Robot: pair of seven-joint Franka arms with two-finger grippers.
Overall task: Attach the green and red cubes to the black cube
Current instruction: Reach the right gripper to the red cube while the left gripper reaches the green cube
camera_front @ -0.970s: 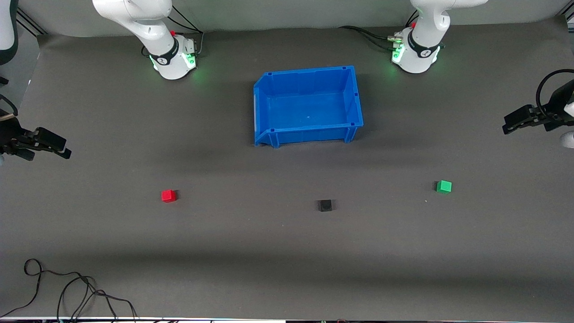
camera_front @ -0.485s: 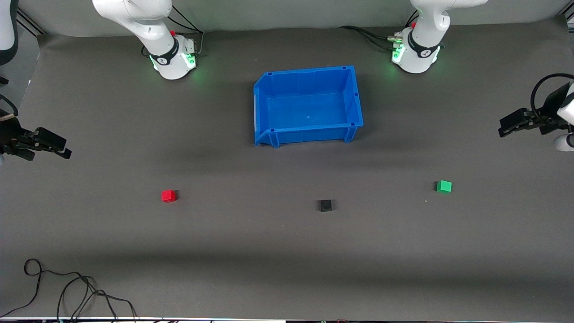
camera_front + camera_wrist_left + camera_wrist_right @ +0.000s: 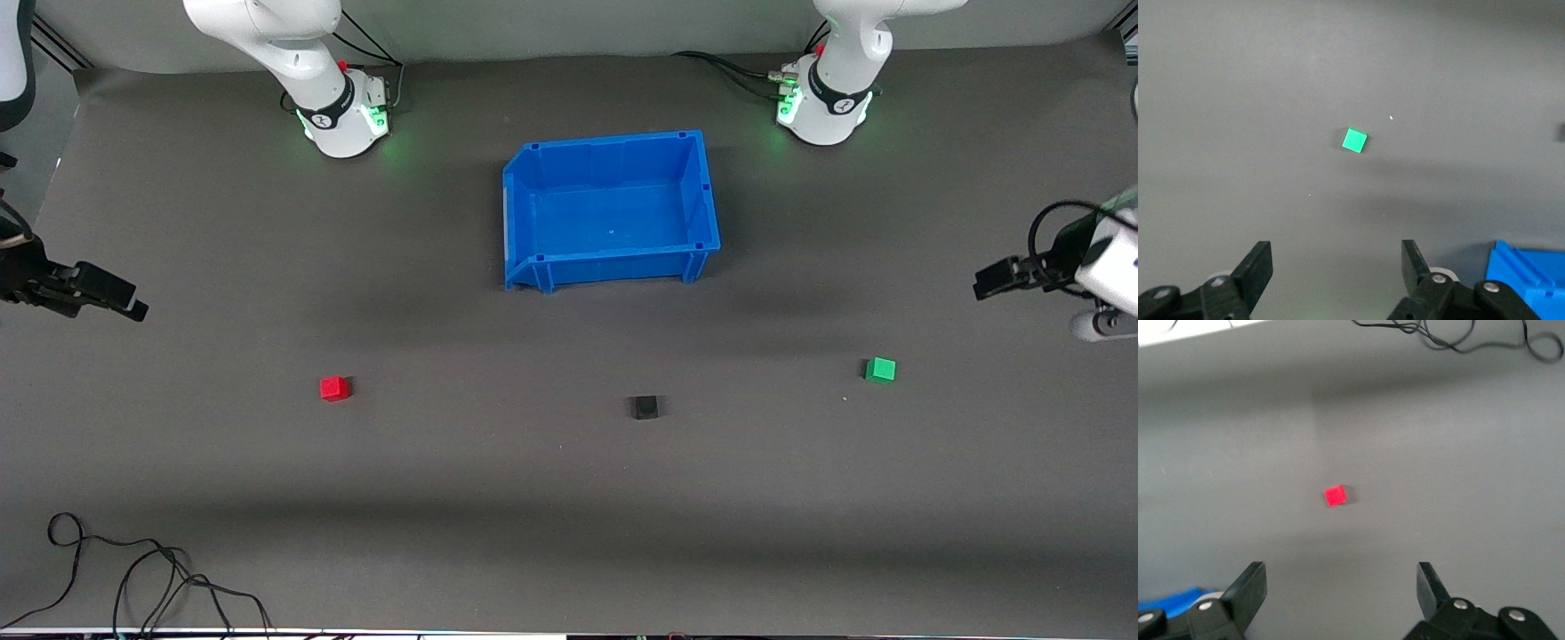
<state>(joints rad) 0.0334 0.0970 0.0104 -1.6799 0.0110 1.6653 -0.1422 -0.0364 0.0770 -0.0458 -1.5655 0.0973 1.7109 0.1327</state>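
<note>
So the 3 cubes all sit loose on the grey mat, in a rough row on the camera side of the blue bin (image 3: 613,209), none touching another, so nothing is attached yet. The black cube (image 3: 645,407) is in the middle and slightly nearer the front camera than the other 2, which makes sense as the base piece both arms can reach. The red cube (image 3: 334,388) lies toward the right arm's end and the green cube (image 3: 880,369) toward the left arm's end, so each arm has its own colour on its side. The left gripper (image 3: 987,282) hangs over bare mat at its end of the table, fingers spread apart and empty, with green centred in its wrist view. The right gripper (image 3: 133,307) does the same at its end, jaws wide and empty, looking at red.
</note>
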